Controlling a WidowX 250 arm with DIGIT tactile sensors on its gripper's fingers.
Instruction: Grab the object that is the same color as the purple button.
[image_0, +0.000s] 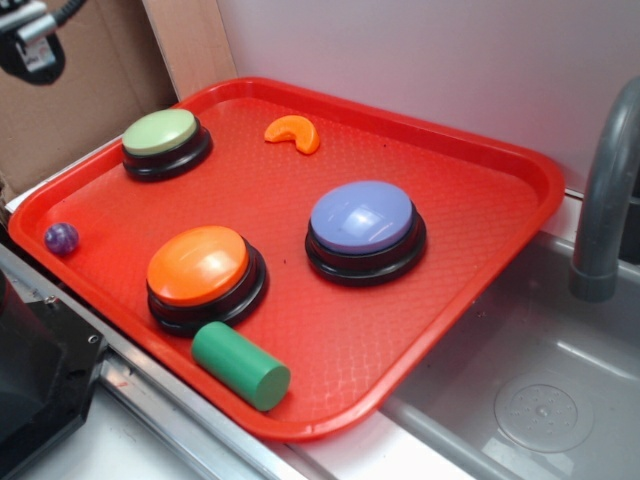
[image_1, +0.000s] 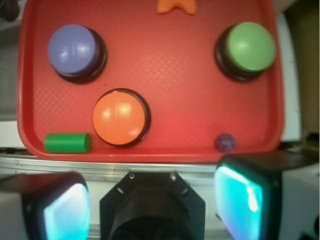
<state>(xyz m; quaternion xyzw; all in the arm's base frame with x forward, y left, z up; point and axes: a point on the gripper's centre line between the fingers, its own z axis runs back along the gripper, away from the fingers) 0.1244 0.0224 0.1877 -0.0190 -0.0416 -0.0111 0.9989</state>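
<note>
Pale wall (image_0: 420, 60) behind; grey sink basin (image_0: 520, 390) and faucet (image_0: 605, 200) at right; cardboard (image_0: 90, 100) at left.

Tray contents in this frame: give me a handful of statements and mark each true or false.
1. The purple ball lies near the red tray's edge, apart from all three buttons. True.
2. The claw is shut on the purple ball. False: its fingers stand apart above the tray's near rim, holding nothing.
3. The green cylinder lies on its side beside the orange button. True.
4. The orange crescent sits on top of the purple button. False: it lies on the tray floor, well apart from it.
5. The green button sits in the sink. False: it is on the tray.
</note>
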